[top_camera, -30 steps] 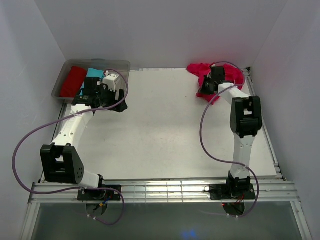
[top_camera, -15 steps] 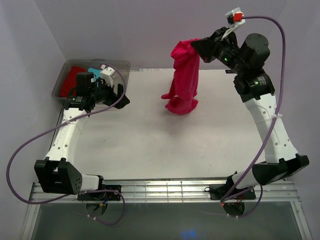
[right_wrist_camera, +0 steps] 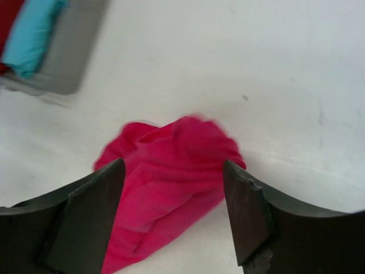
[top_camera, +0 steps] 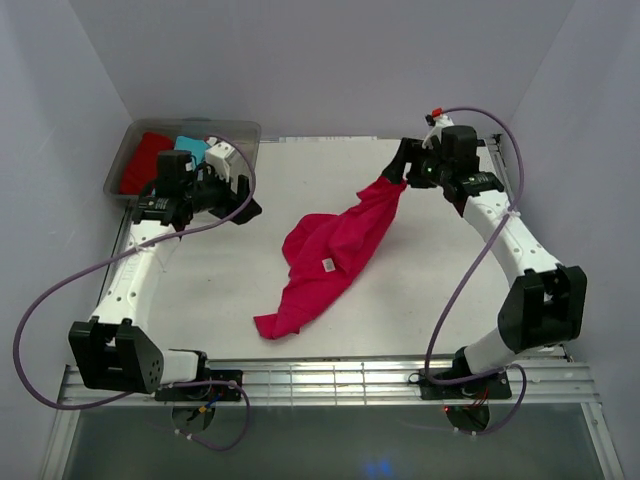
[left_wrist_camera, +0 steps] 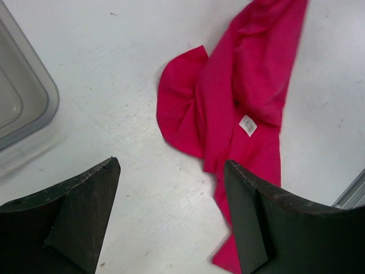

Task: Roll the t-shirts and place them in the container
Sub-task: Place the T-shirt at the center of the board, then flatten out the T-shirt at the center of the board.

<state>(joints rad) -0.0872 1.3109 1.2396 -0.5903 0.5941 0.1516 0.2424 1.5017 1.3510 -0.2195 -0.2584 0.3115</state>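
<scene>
The magenta-pink t-shirt [top_camera: 335, 245] lies crumpled in a long diagonal strip across the middle of the table, from back right to front left, with a small white label [top_camera: 326, 264] showing. My right gripper [top_camera: 393, 172] is raised high at the shirt's far right end. In the right wrist view its jaws stand wide apart, and the bunched end of the t-shirt [right_wrist_camera: 165, 188] sits between them, touching neither. My left gripper [top_camera: 243, 205] is open above bare table by the bin. Seen from the left wrist, the t-shirt [left_wrist_camera: 239, 85] lies ahead and to the right of the left gripper [left_wrist_camera: 171, 162].
A clear plastic bin [top_camera: 115, 172] at the back left corner holds a dark red cloth bundle [top_camera: 145, 160] and a turquoise bundle [top_camera: 190, 148]. White walls close in the back and both sides. A metal rail [top_camera: 320, 380] runs along the near edge.
The right arm lifted the shirt from the back right corner, swung it down and laid it out across the table. Its jaws then opened off the cloth. The left arm barely moved.
</scene>
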